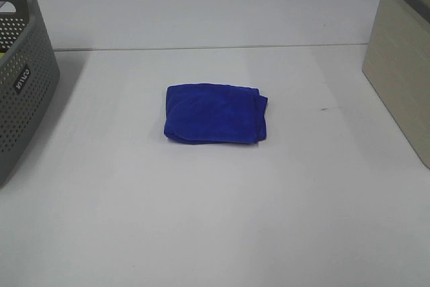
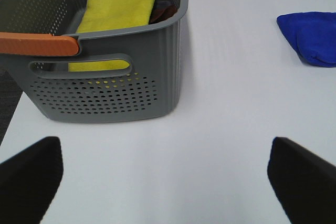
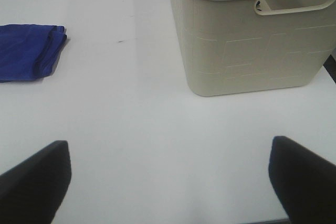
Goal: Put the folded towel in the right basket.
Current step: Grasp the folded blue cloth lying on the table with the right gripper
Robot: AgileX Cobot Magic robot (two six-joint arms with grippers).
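A folded blue towel (image 1: 215,113) lies flat on the white table in the middle of the exterior view. It also shows in the left wrist view (image 2: 311,36) and in the right wrist view (image 3: 29,51). The beige right basket (image 1: 403,65) stands at the right edge; in the right wrist view (image 3: 247,40) something blue shows inside its rim. My left gripper (image 2: 168,182) is open and empty, its fingers wide apart near the grey basket. My right gripper (image 3: 168,179) is open and empty, in front of the beige basket. Neither gripper shows in the exterior view.
A grey perforated basket (image 1: 20,78) stands at the left edge. In the left wrist view it (image 2: 105,93) holds a yellow folded cloth (image 2: 115,11) and something dark beside it. A table seam (image 1: 201,48) runs across behind the towel.
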